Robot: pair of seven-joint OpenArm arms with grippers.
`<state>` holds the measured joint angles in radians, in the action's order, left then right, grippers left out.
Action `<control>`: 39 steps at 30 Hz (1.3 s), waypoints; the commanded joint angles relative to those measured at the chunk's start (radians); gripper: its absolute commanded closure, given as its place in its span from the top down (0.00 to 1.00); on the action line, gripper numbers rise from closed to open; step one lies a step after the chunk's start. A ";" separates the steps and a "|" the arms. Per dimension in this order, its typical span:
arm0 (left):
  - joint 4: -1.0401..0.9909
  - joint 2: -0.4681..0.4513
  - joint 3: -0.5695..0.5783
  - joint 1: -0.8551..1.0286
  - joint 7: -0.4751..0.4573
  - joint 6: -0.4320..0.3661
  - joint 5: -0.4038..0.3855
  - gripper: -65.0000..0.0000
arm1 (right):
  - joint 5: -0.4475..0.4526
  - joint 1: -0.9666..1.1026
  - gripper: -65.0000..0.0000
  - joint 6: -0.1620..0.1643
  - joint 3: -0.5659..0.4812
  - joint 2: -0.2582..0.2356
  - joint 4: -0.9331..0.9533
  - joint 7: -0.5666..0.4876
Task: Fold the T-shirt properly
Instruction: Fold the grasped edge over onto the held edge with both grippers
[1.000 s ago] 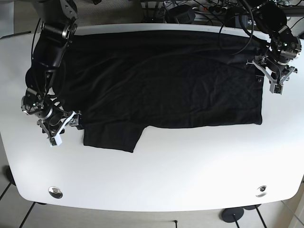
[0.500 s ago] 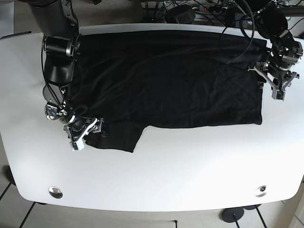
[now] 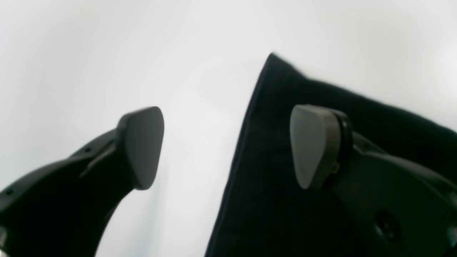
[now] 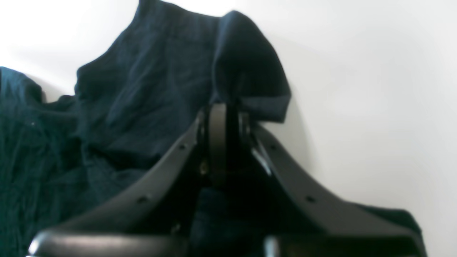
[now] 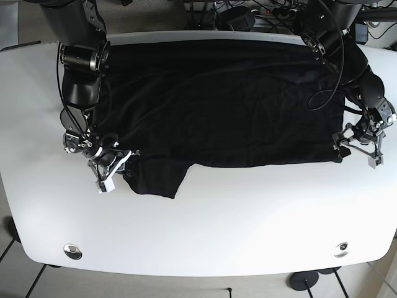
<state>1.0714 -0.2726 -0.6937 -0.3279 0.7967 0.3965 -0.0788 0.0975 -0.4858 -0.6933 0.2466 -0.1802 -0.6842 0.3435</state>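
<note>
We have the black cotton T-shirt (image 5: 217, 105) lying mostly flat across the far half of the white rounded table (image 5: 205, 230), one long edge against the table's back rim. One short sleeve (image 5: 155, 177) sticks out from the shirt's near edge, toward us.

Our right gripper (image 4: 223, 117) sits at that sleeve's outer corner. Its jaws are pressed together with a fold of the dark cloth pinched between them, and the right wrist view shows the sleeve cuff humped up and curled over the fingertips, lifted off the table.

Our left gripper (image 3: 228, 146) is at the opposite end of the shirt, at its near corner. Its jaws are spread wide: one pad (image 3: 142, 146) is over bare table just beside the shirt, the other pad (image 3: 314, 142) over the cloth, so the straight hem runs between them. Nothing is gripped there yet, as far as we can see.

We judge the task to be at an early stage. The body of the shirt shows no clean fold in the base view, and only the sleeve has been picked up. What remains, in our reading, is tucking the sleeve onto the body, securing the hem corner, and then making the main folds.
</note>
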 commanded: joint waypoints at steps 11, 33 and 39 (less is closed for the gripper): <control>-0.178 -0.007 0.102 -0.058 -0.041 0.178 -0.008 0.61 | 0.000 -0.020 0.03 -0.005 0.004 -0.008 -0.012 0.002; 0.450 0.085 0.091 0.057 0.096 0.302 -0.008 0.00 | 0.051 0.052 0.03 -0.005 0.006 -0.020 -0.705 0.421; 0.605 0.117 0.042 0.155 0.131 0.302 -0.008 0.00 | 0.057 0.178 0.03 -0.005 0.049 -0.037 -1.063 0.691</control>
<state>1.6512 -0.1341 -0.6441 -0.1551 0.9428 0.7048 -0.0902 0.1593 -0.2813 -0.7048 0.2909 -0.2020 -1.7306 1.0546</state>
